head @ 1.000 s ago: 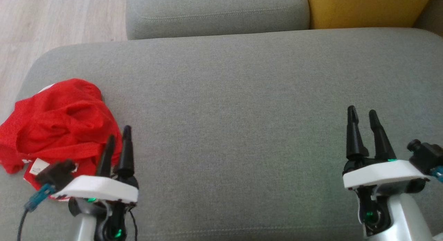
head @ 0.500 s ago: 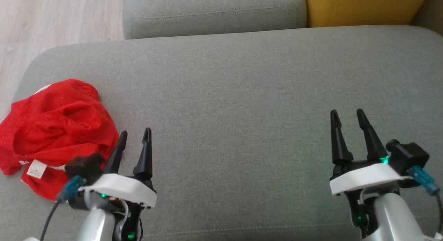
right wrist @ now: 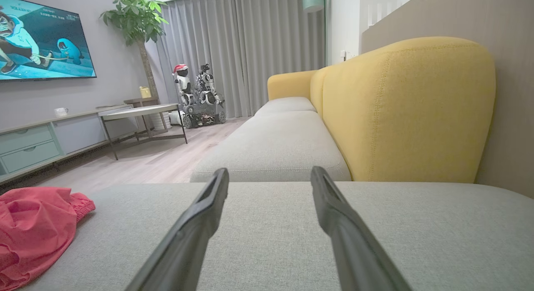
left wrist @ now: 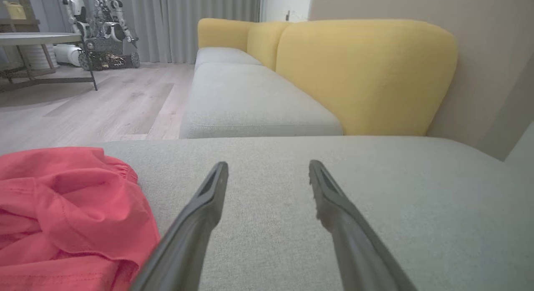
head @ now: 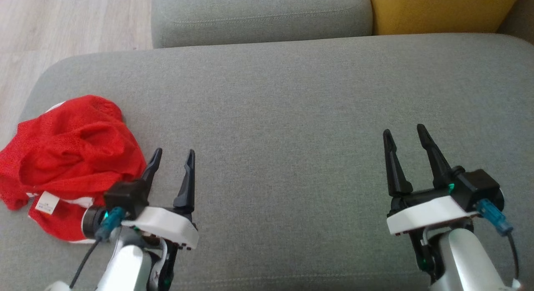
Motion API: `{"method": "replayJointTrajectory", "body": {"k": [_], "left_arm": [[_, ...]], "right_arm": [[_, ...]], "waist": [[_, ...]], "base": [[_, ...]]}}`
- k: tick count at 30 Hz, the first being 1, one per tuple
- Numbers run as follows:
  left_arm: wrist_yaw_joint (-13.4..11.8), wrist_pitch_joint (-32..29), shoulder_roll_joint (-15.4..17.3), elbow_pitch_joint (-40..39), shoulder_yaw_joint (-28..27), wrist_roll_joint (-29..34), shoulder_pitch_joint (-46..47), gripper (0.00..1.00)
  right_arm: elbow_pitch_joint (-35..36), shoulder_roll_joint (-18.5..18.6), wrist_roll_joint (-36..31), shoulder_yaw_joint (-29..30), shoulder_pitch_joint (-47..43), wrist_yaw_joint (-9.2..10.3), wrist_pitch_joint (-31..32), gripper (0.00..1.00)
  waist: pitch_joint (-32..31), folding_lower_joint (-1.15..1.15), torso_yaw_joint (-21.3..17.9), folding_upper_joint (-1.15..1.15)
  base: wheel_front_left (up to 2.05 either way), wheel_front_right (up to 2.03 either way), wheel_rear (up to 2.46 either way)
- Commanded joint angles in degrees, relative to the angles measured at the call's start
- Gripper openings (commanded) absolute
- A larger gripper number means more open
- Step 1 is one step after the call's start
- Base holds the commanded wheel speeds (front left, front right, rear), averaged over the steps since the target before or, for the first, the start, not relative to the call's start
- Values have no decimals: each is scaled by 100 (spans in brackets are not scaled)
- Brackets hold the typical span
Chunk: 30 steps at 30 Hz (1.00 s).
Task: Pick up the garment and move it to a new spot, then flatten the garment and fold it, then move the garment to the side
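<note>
Big grey seat cushion (head: 292, 94) across the whole head view, with a yellow backrest (head: 438, 11) beyond its far right corner. On the cushion sits the red garment (head: 71, 145), crumpled in a heap right at the left edge, toward the near-left corner, and nothing is holding it.

Now the left gripper (head: 174, 152): it hovers near the front edge, fingers spread well apart with nothing between them. Its outer finger is just beside the garment's right side, and I can't tell whether it brushes the cloth. In the left wrist view the red heap sits off to the left of the fingers, with bare grey fabric between them.

The right gripper (head: 404, 129) is well apart from the garment, over the right half of the cushion near the front edge, fingers equally wide and holding nothing.

Smallest of all, a white label (head: 46, 202) shows on the garment's near side.
</note>
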<state>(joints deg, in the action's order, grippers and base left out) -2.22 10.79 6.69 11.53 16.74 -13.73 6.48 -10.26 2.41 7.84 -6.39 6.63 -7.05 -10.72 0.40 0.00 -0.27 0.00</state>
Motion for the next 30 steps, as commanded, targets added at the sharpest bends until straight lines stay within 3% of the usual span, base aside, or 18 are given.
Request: {"method": "replayJointTrajectory", "body": {"k": [1,12,17,22,30], "left_arm": [[-51,81,54,-219,-156,49,354,100],[207,266,-253,-46,-710,-390,185,100],[366,350,-305,114,-750,-37,163,100],[416,420,-337,261,-747,332,199,100],[448,420,-370,332,-837,381,254,100]], "right_arm": [[209,40,-87,-122,302,-37,-87,100],[-10,44,411,-216,272,-41,-273,100],[-208,45,676,-278,269,-43,-357,100],[-291,46,473,-365,331,-44,-428,100],[-263,46,226,-437,367,-44,-428,100]], "waist": [[-2,0,3,0],[-68,0,-13,0],[-90,0,-15,0],[-91,0,-20,0],[-36,0,141,0]], "base": [[0,0,0],[0,0,0],[0,0,0],[0,0,0],[0,0,0]]}}
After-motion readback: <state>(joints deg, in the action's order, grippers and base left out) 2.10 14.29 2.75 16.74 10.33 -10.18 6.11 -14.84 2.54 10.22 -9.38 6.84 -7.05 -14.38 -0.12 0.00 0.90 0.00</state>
